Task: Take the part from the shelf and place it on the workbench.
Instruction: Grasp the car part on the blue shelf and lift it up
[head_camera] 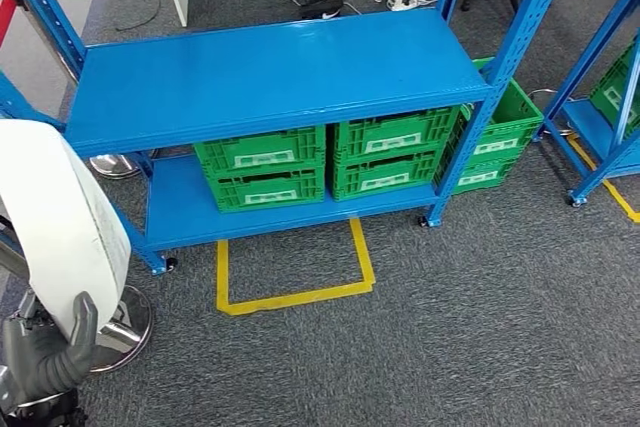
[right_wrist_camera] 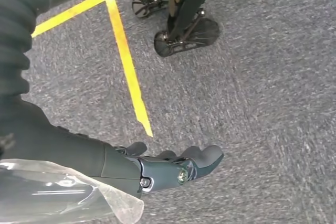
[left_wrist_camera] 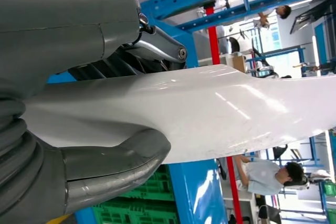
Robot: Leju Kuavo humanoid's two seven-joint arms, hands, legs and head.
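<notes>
Lying clamped between left hand (left_wrist_camera: 59, 145) fingers (left_wrist_camera: 115, 163): part (left_wrist_camera: 222, 111).

White part (head_camera: 60, 222) cut off at head view's left edge, left hand (head_camera: 45, 357) cropped at lower-left corner, crate labels (head_camera: 264, 159) too small to read

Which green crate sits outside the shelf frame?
The crate on the floor behind the right upright; the other stacks sit on the bottom shelf.

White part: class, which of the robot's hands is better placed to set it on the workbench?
Left. The left hand already holds the white part; the right hand hangs open over the carpet.
</notes>
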